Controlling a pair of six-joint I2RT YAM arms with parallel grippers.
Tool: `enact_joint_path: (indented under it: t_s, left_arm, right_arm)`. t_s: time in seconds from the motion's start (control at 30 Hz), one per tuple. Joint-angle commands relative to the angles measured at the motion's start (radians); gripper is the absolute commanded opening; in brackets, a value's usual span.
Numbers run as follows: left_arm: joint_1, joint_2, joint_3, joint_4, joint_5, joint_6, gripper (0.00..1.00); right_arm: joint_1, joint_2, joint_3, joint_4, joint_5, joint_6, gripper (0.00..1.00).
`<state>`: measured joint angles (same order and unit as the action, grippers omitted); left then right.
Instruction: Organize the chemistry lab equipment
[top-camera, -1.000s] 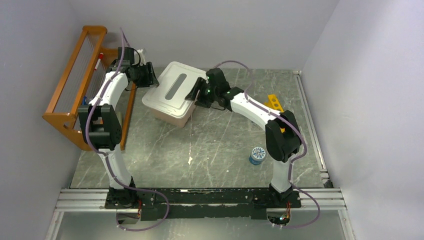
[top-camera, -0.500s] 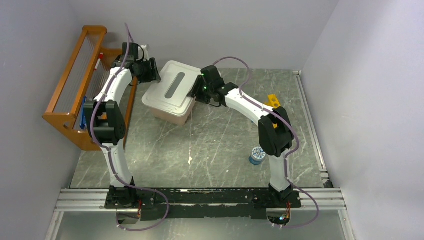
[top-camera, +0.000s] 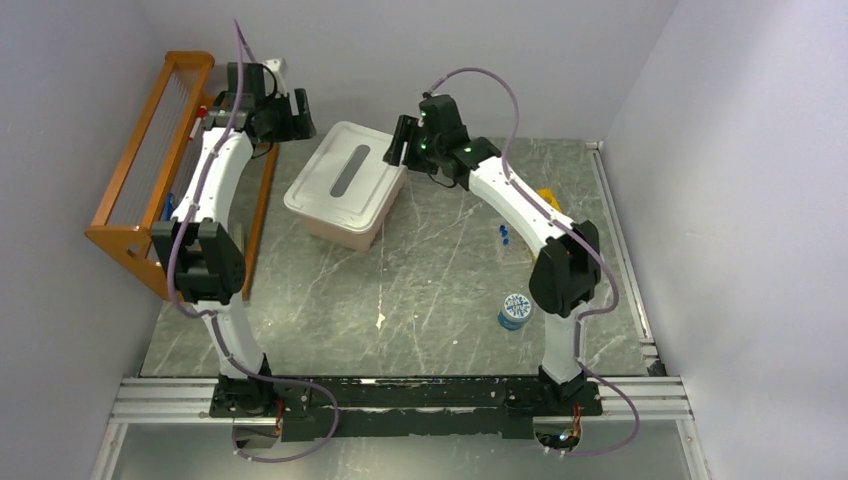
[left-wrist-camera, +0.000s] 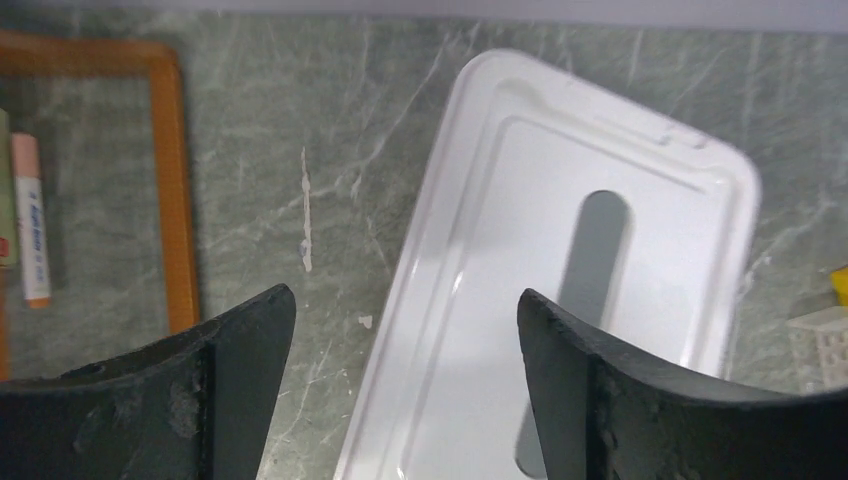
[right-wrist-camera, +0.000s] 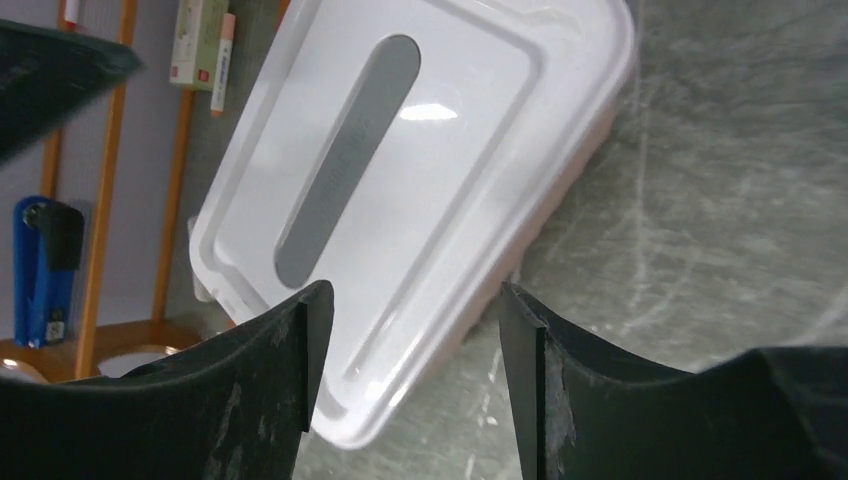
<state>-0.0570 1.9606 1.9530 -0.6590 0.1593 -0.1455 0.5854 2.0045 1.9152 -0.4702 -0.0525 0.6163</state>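
Left tool (left-wrist-camera: 405, 330), right tool (right-wrist-camera: 415, 320): both agape, empty, facing white lid (left-wrist-camera: 600, 180). Marker (left-wrist-camera: 30, 220) print illegible.

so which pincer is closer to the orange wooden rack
Left. The left pincer hovers beside the far end of the orange wooden rack; the right pincer is across the white-lidded tub from it.

Three tiny blue-capped vials (top-camera: 502, 235) lie on the worktop (top-camera: 420, 290), well right of the right tool (top-camera: 400, 142) and nearer the arm bases. A yellow tube rack (top-camera: 547, 197) shows partly just beyond them. A blue piece (top-camera: 514, 311) with a white-patterned top stands nearer still.
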Motion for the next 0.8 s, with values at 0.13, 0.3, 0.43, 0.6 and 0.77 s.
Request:
enact_joint_path:
  t_s: [0.13, 0.3, 0.43, 0.6, 0.77]
  left_arm:
    - [-0.037, -0.328, -0.174, 0.056, 0.032, -0.003, 0.88]
    - [-0.105, -0.561, -0.428, 0.118, -0.007, -0.043, 0.89]
    - [-0.212, -0.766, -0.614, 0.145, -0.102, -0.082, 0.88]
    - [-0.233, -0.998, -0.776, 0.123, -0.157, -0.191, 0.88]
    - [-0.233, -1.181, -0.855, 0.042, -0.232, -0.175, 0.91]
  right_arm:
    - [-0.017, -0.275, -0.216, -0.128, 0.134, -0.18, 0.69]
    - [-0.019, -0.498, -0.428, -0.143, 0.263, -0.215, 0.86]
    - [-0.022, -0.664, -0.567, -0.152, 0.372, -0.25, 0.91]
    - [-0.021, -0.842, -0.626, -0.208, 0.438, -0.269, 0.94]
    - [-0.022, -1.067, -0.748, -0.17, 0.479, -0.333, 0.98]
